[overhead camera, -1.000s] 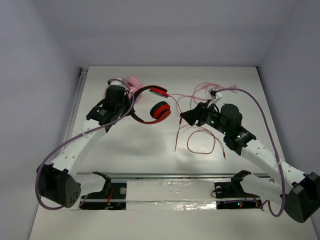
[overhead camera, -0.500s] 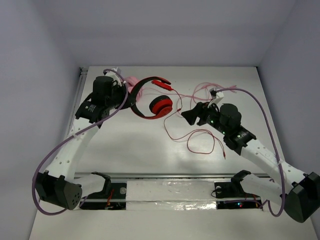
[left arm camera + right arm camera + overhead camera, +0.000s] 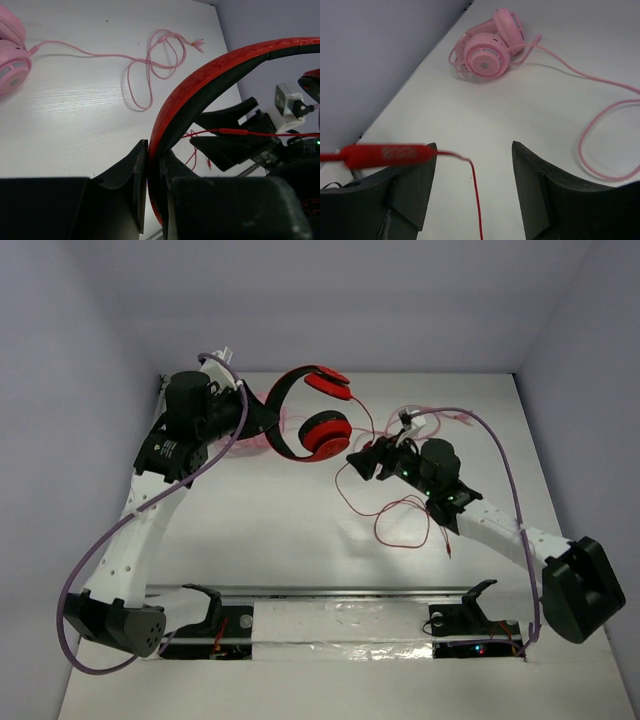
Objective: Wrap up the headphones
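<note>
My left gripper (image 3: 262, 422) is shut on the black-and-red headband (image 3: 200, 85) of the headphones (image 3: 322, 430) and holds them lifted above the table, ear cups hanging to the right. The thin red cable (image 3: 400, 525) drops from the cups, passes my right gripper (image 3: 365, 462) and loops on the table. In the right wrist view the open gripper (image 3: 475, 170) has the cable (image 3: 476, 200) hanging between its fingers, and the cable's red inline piece (image 3: 385, 155) lies across the left fingertip. In the left wrist view the fingers (image 3: 135, 175) pinch the band.
Pink headphones (image 3: 490, 50) lie at the table's far left, mostly hidden behind my left arm in the top view. Their pink cable (image 3: 440, 420) trails across the far table to the right and coils (image 3: 150, 65) there. A rail (image 3: 340, 592) runs along the near edge.
My left arm has lifted the headphones up and toward the far side. My right arm has moved left to the hanging red cable, which has been pulled partly off the table.
</note>
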{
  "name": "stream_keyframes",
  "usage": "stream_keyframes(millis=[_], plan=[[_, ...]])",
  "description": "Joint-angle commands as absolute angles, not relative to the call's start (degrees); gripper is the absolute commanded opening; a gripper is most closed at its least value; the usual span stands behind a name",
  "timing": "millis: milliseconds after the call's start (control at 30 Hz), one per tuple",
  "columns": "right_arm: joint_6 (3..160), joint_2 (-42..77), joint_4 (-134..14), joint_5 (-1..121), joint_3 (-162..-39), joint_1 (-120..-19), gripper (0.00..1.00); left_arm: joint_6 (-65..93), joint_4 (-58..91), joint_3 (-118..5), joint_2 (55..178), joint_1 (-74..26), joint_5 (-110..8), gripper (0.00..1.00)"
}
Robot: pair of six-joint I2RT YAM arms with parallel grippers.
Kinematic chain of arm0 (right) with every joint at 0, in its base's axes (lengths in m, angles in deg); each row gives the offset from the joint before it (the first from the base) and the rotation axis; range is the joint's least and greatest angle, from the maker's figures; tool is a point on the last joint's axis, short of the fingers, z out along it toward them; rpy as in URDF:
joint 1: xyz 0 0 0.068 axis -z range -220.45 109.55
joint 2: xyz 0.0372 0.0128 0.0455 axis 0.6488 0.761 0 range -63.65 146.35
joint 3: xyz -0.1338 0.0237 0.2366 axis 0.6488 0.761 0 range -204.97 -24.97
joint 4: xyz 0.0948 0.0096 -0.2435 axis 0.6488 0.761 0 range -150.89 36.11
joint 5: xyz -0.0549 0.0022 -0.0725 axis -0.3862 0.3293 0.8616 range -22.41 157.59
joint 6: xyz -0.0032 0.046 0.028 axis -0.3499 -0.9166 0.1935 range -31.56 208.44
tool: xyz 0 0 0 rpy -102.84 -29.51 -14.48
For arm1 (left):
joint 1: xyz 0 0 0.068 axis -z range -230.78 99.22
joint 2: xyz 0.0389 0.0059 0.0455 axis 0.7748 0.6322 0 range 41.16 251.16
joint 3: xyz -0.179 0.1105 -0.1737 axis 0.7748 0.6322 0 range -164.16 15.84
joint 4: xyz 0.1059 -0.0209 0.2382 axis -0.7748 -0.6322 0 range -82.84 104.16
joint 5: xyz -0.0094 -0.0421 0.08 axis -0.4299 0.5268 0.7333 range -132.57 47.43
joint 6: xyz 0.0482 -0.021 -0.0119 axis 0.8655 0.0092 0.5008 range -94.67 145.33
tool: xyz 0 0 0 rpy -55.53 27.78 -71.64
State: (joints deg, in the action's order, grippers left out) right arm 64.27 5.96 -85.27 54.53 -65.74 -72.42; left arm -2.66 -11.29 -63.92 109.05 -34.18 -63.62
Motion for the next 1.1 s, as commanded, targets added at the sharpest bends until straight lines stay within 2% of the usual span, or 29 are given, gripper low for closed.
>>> stream_keyframes(millis=[0,167,367,467,533,633,667,733,867,967,1067], plan=[[66.64,10.26,-96.91,51.87,-66.18,-72.88,0.67,-5.44,-6.84,-68.35,109.09,-34.70,-68.40,0.00],[65.32,13.61,-102.45,51.68,-64.79,-72.88,0.65,-7.28,-6.32,-72.13,109.97,-35.75,-71.20,0.00],[61.90,16.68,-110.09,45.89,-62.76,-72.88,0.65,-12.37,-2.80,-72.75,111.29,-36.28,-75.52,0.00],[60.05,18.62,-111.95,43.51,-62.93,-72.88,0.58,-13.78,-1.66,-72.92,110.94,-36.28,-74.92,0.00],[58.82,18.97,-112.39,42.55,-62.85,-72.88,0.57,-14.22,-0.96,-72.93,110.50,-36.28,-74.03,0.00],[56.71,19.06,-114.06,40.44,-62.15,-72.88,0.45,-15.28,0.10,-72.05,110.24,-36.28,-72.54,0.00],[56.27,19.15,-114.24,40.00,-61.97,-72.88,0.21,-15.19,0.01,-71.96,110.32,-36.28,-70.71,0.00],[54.69,18.97,-112.75,38.77,-62.06,-72.88,0.01,-14.67,0.01,-71.35,110.59,-37.77,-68.06,0.00],[52.32,17.05,-106.88,39.73,-61.70,-73.49,0.00,-16.76,4.39,-65.38,110.24,-39.62,-64.10,0.00],[53.80,16.68,-96.86,42.71,-63.63,-74.63,0.00,-24.75,13.70,-52.77,108.40,-39.62,-64.88,0.00],[55.47,17.65,-87.81,45.53,-66.45,-75.95,0.00,-30.99,21.27,-47.01,107.08,-39.62,-63.67,0.00]])
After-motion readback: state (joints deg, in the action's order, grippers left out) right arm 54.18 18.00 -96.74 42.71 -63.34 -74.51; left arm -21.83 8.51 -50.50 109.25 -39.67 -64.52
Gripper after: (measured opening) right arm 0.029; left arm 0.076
